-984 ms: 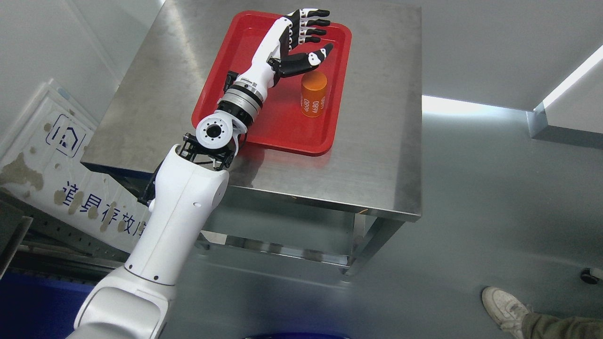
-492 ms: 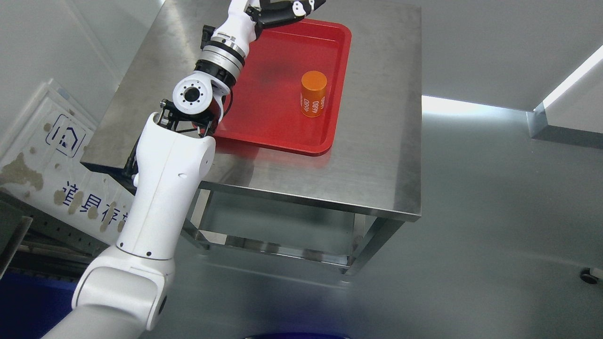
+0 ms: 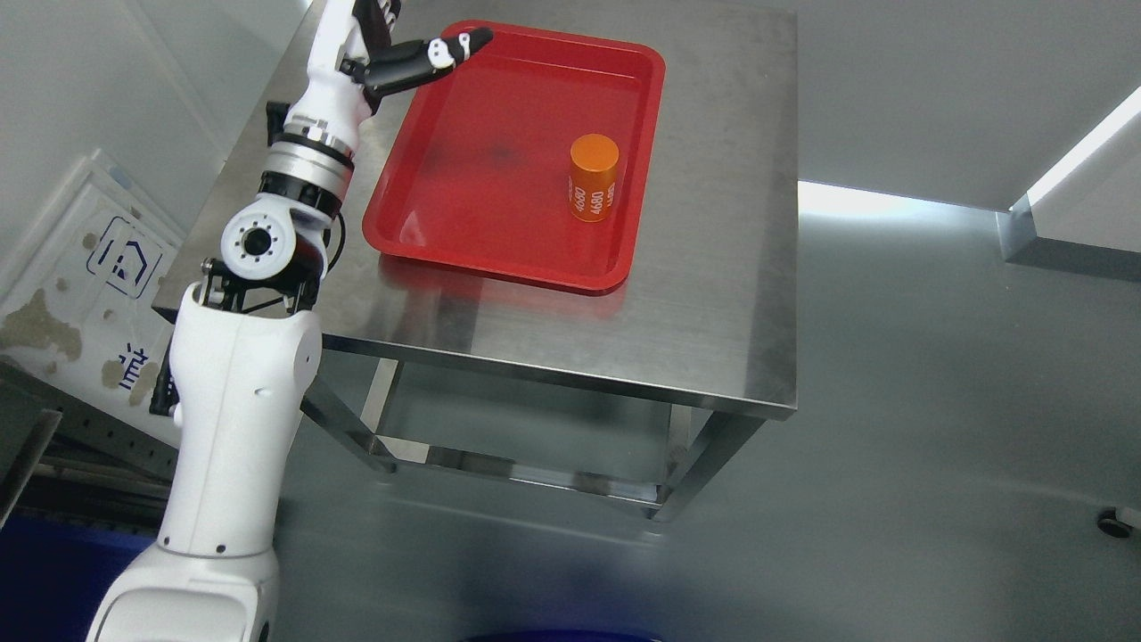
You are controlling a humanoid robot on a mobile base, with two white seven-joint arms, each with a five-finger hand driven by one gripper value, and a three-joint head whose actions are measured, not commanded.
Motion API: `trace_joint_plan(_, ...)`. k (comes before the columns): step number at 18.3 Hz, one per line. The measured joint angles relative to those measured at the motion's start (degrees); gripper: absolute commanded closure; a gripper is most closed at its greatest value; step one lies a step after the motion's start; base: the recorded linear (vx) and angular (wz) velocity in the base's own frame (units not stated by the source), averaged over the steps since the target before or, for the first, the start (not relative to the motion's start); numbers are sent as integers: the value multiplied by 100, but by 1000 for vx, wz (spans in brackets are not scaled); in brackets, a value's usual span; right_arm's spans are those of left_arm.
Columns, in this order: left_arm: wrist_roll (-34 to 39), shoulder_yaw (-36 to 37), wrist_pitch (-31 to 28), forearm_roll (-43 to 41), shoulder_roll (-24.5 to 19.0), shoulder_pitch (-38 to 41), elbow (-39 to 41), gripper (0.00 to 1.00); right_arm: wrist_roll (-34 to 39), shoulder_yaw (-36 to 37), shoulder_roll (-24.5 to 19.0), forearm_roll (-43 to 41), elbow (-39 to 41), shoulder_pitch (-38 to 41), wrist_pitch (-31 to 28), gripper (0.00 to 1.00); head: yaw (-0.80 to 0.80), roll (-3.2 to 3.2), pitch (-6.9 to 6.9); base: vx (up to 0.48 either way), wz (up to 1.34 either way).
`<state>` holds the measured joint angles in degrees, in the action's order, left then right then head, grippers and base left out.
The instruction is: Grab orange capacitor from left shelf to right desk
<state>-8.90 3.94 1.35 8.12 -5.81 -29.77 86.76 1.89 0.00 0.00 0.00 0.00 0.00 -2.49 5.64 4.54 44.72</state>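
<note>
Hovering above the far left corner of the shallow red plastic tray [image 3: 499,267]: the white-and-black left hand [image 3: 392,49], thumb stretched out, nothing held, with most fingers cut off by the top edge of the head view. No sign of the right hand anywhere.

Standing upright in the right half of that tray, well apart from the hand and touched by nothing: the orange cylindrical capacitor [image 3: 594,178]. Resting under both, the square brushed-steel table [image 3: 713,267].

Looks like delivery done, with only clearing the arm left. To do that well: keep the wrist high above the tray rim, draw away toward the table's left side, and avoid any sweep across the tray. Probably easy to topple, being tall for its base, so give the cylinder a wide berth and leave the tray unnudged.

Readable on the capacitor's side, in white and running along its length: "4680", printed twice. Leaning at the left, a worn white signboard [image 3: 98,294] with a blue house outline and blue Chinese characters, too broken and cropped to read surely.
</note>
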Motion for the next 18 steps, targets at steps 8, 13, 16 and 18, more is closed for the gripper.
trace_joint_plan(8, -338, -698, 568, 4, -187, 917, 424, 0, 0, 0, 0, 0, 0, 0, -5, 0, 0, 0, 0, 0, 0)
trace_joint_plan(13, -351, -946, -113, 5, -189, 1073, 560, 0, 0, 0, 0, 0, 0, 0, -5, 0, 0, 0, 0, 0, 0)
trace_joint_plan(16, -358, -1038, -308, 5, -158, 1103, 618, 0, 0, 0, 0, 0, 0, 0, -6, 0, 0, 0, 0, 0, 0)
trace_joint_plan(18, -377, -1087, -398, 5, -141, 1106, 648, 0, 0, 0, 0, 0, 0, 0, -6, 0, 0, 0, 0, 0, 0)
